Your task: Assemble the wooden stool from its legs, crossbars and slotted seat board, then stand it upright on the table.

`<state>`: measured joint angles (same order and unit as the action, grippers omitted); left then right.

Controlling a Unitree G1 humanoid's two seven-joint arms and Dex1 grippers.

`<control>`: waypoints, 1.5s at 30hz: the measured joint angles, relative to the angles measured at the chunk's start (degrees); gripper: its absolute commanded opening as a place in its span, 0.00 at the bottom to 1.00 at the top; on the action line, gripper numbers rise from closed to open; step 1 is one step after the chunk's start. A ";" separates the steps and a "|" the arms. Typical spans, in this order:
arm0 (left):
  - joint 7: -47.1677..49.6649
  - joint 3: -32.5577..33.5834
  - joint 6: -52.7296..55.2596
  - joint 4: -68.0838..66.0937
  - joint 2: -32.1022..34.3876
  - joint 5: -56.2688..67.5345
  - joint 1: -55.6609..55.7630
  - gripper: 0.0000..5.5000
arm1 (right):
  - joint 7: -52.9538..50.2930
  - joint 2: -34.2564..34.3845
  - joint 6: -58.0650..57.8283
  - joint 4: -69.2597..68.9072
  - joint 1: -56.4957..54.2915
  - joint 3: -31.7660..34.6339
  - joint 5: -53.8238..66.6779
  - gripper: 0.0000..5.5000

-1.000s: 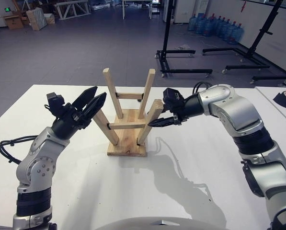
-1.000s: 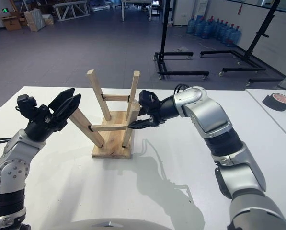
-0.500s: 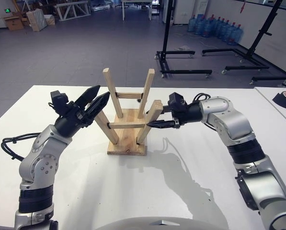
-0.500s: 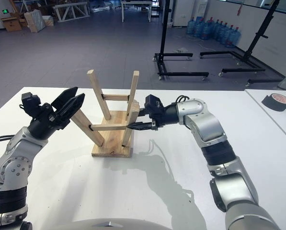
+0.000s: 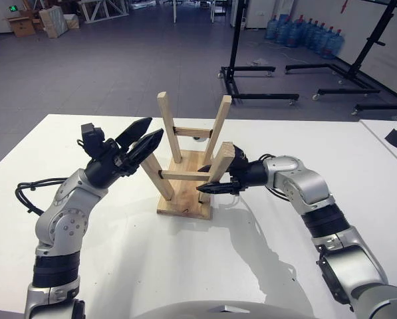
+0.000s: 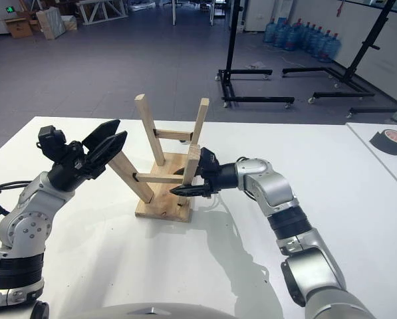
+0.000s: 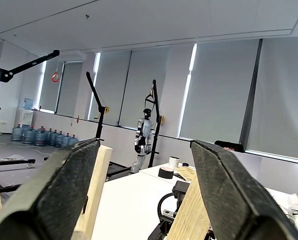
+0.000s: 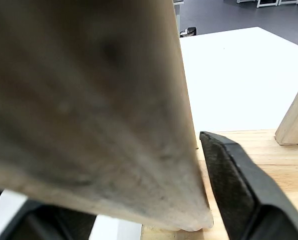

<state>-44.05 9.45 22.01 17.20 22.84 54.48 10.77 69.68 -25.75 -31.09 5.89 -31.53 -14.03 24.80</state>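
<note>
The left gripper (image 5: 155, 126), black with two long tapered fingers (image 7: 59, 195), is spread wide open and holds nothing. It hangs just above the top end of the near left leg (image 5: 157, 179) of a pale wooden stool (image 6: 159, 203) and points across the stool toward the robot's right. Whether its lower finger touches the wood cannot be told.

The right gripper (image 5: 203, 189) sits low against the near right leg (image 5: 220, 161), close to the slotted seat board (image 5: 185, 206). In the right wrist view that leg crosses directly in front of the camera. Whether this gripper clamps the leg or only rests around it cannot be told.

The stool is upside down near the middle of a white table (image 5: 118, 259), not yet stood upright. Its seat board lies flat on the tabletop, and all four legs rise from it, splaying outward. The far left leg (image 5: 169, 126) and far right leg (image 5: 219, 125) reach highest. A far crossbar (image 5: 188, 132) joins that pair, and a near crossbar (image 5: 185, 175) joins the two near legs.

A black cable (image 5: 26, 193) loops in the air beside the left arm. A roll of black tape (image 6: 394, 141) lies on a neighbouring white surface at the far right. On the grey floor behind the table stand black metal frames on wheels (image 5: 251, 70) and a cluster of blue water bottles (image 5: 308, 36).
</note>
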 measured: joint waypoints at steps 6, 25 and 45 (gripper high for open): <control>-0.51 -0.87 0.74 0.64 0.07 0.49 0.16 0.60 | -2.61 -1.21 0.05 -3.71 1.49 3.54 0.19 0.86; 3.57 -4.05 7.84 11.98 0.08 5.32 0.78 0.60 | -18.12 -4.39 7.42 -5.16 12.45 13.40 -4.28 0.86; 3.52 -2.55 7.73 12.24 0.62 4.91 -1.37 0.60 | -44.65 7.66 6.60 -33.80 18.48 17.94 -1.67 0.86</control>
<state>-40.53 6.90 29.74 29.45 23.46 59.39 9.40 25.03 -18.09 -24.48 -27.91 -13.05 3.90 23.13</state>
